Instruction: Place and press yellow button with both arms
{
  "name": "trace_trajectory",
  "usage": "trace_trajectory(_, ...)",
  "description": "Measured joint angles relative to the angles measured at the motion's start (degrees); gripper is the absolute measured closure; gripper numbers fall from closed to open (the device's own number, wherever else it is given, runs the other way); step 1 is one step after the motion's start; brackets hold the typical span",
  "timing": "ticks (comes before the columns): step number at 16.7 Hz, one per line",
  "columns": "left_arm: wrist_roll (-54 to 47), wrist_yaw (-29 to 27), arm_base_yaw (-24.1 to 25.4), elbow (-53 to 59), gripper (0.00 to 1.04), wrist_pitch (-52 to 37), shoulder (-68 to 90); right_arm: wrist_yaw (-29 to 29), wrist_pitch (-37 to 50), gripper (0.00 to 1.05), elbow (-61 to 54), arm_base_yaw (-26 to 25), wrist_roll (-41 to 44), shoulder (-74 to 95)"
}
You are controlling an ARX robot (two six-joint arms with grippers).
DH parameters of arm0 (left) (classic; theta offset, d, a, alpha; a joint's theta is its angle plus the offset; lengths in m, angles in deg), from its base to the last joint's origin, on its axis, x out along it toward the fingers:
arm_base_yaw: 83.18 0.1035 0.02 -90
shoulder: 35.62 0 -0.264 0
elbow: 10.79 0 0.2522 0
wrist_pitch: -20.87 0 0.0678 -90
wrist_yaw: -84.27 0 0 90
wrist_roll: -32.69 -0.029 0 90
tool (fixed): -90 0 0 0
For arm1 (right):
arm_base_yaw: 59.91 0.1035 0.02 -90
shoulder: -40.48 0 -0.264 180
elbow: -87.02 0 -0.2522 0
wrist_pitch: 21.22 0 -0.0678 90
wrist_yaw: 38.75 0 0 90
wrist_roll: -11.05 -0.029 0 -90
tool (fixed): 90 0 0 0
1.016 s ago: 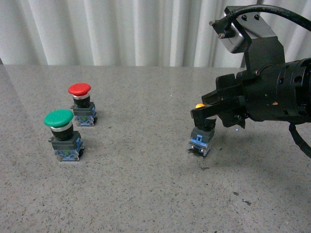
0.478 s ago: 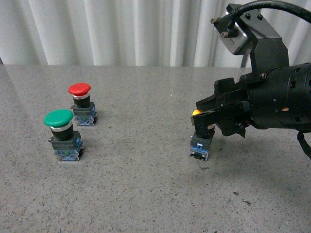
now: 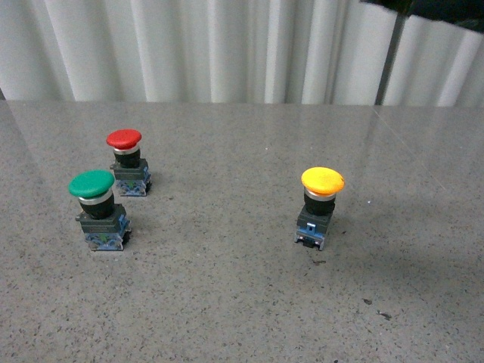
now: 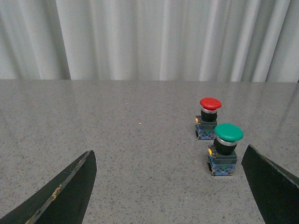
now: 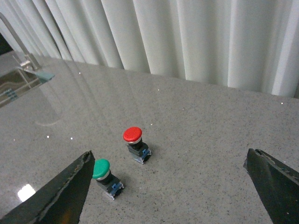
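Released now: yellow button (image 3: 321, 204) upright on surface (image 3: 227, 302), no longer between right jaws. Both jaws apart, empty, far from it. Placed; pressing remains.

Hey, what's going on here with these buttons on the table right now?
Nothing is being held at this moment. The yellow button stands upright and alone on the grey table, with neither arm near it in the front view. The green button and red button stand close together off to the left. Both wrist views show open jaws on the left gripper and right gripper, with nothing between them. The press is not yet done.
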Motion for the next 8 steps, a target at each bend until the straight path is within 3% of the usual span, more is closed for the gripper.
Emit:
trace_trajectory(1,0.00,0.00,0.00,0.00,0.07,0.00,-0.02,0.28,0.59,0.05,-1.99,-0.85,-1.33,-2.80)
trace_trajectory(2,0.00,0.00,0.00,0.00,0.07,0.00,0.00,-5.95,4.70,0.12,-5.66,-0.46,-1.05,-6.08)
trace_trajectory(3,0.00,0.02,0.00,0.00,0.07,-0.02,-0.02,-18.40,7.54,0.23,-10.23,-0.63,2.05,-10.34)
trace_trajectory(4,0.00,-0.02,0.00,0.00,0.07,0.00,0.00,-27.15,5.95,0.34,-15.21,-2.71,4.85,-16.26)
trace_trajectory(5,0.00,-0.09,0.00,0.00,0.07,0.00,0.00,-30.91,2.86,0.47,-20.52,-7.93,6.36,-23.32)
trace_trajectory(8,0.00,0.00,0.00,0.00,0.07,-0.02,0.00,-20.50,-2.78,0.82,-30.42,-20.68,7.76,-40.52)
